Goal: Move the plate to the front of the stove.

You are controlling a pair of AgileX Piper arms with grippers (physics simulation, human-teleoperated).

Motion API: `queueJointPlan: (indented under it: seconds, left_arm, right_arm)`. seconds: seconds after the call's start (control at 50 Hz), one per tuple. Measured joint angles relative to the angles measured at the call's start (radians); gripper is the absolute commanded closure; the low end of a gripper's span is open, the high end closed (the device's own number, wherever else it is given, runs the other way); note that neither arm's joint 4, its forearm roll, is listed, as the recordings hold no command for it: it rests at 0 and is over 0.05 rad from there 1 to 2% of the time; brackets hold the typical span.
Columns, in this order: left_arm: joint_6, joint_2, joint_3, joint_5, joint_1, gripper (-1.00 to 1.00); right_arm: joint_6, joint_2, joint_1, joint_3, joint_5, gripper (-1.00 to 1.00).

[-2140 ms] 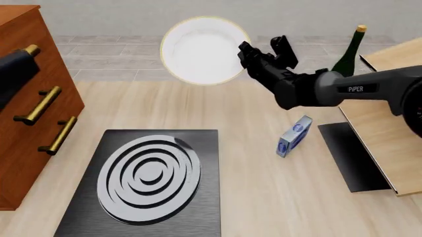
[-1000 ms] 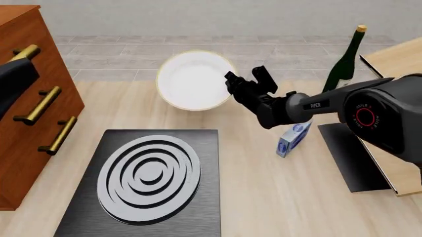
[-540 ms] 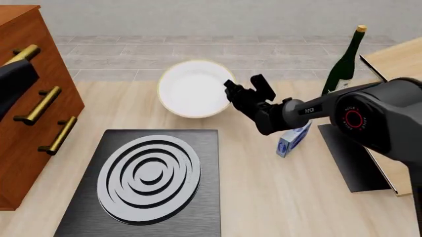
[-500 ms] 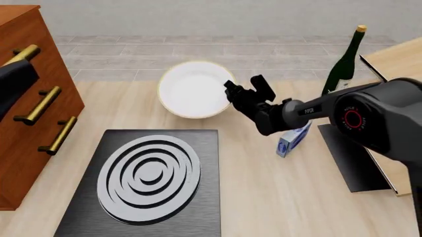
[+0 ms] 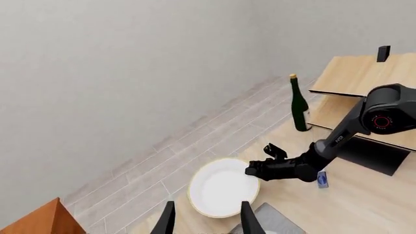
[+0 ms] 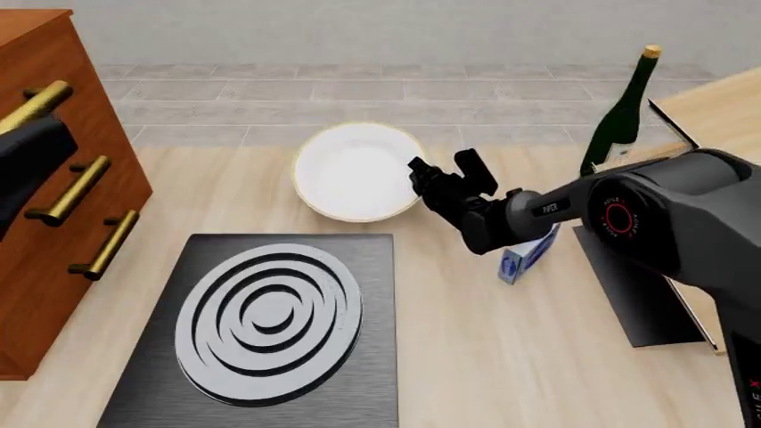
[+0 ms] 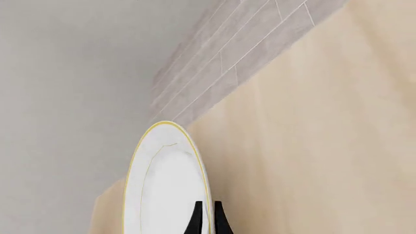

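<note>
Right arm's fingers pinch the round white gold-rimmed plate's edge.
Plate tilted beyond the dark square ring-burner stove; left fingers spread wide.

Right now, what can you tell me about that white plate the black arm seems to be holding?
The plate is round and white, glossy like ceramic, with a thin yellow-gold rim line and a faint inner ring. The right gripper pinches its edge, its thin fingers closed on the rim. The plate sits tilted, above the wooden table near its far edge, just beyond the stove. Whether its lower edge touches the table cannot be told.
</note>
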Motion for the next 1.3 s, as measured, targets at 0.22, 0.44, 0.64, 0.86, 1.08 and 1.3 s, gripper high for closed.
queueJointPlan:
  seconds: [0.22, 0.44, 0.64, 0.86, 1.08, 1.3]
  left_arm:
    - [-0.004, 0.001, 0.009, -0.004, 0.003, -1.00]
    - [-0.008, 0.000, 0.014, -0.006, 0.005, -1.00]
    - [-0.011, -0.001, 0.019, -0.008, 0.007, -1.00]
    - [-0.013, -0.003, 0.023, -0.010, 0.010, -1.00]
    - [-0.014, -0.006, 0.027, -0.010, 0.012, -1.00]
    - [-0.013, -0.008, 0.028, -0.011, 0.013, -1.00]
  right_arm:
    - [-0.001, 0.012, -0.002, -0.012, -0.002, 1.00]
    - [0.000, 0.016, -0.003, -0.023, 0.007, 1.00]
    - [0.015, 0.019, -0.012, -0.048, 0.051, 1.00]
    - [0.011, 0.023, -0.022, -0.071, 0.090, 1.00]
    - [-0.013, 0.025, -0.026, -0.078, 0.103, -1.00]
    - [-0.038, 0.024, -0.029, -0.075, 0.103, -1.00]
